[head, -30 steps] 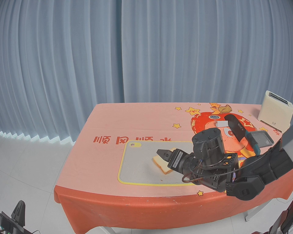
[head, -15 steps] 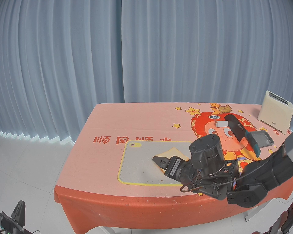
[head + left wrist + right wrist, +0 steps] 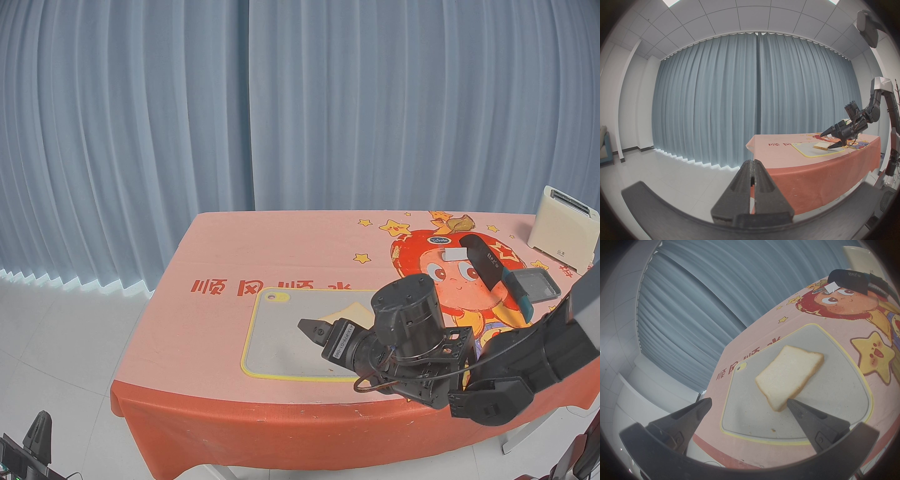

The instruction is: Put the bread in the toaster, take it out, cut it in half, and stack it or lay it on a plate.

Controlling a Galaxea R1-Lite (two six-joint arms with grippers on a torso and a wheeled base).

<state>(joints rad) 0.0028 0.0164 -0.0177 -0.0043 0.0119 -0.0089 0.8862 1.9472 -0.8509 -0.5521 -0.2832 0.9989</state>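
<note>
A slice of bread (image 3: 789, 376) lies flat on the grey, yellow-rimmed cutting board (image 3: 747, 415). My right gripper (image 3: 748, 400) hovers open just above the board, its fingers spread wide. One fingertip (image 3: 791, 404) is close to the bread's near corner. In the head view the right gripper (image 3: 306, 328) hides part of the bread (image 3: 353, 310). My left gripper (image 3: 753, 165) is shut on nothing. It hangs low over the floor, well off the table's left side, and from there the bread (image 3: 822, 146) and the right gripper (image 3: 825, 140) show.
A cream toaster (image 3: 562, 228) stands at the table's far right corner. A black knife (image 3: 487, 259) with a teal handle rests partly on a grey tray (image 3: 537, 284) right of the board. Curtains hang behind the table.
The right gripper has moved a little further left over the board, one fingertip still close to the bread. The bread still lies flat and free on the board.
</note>
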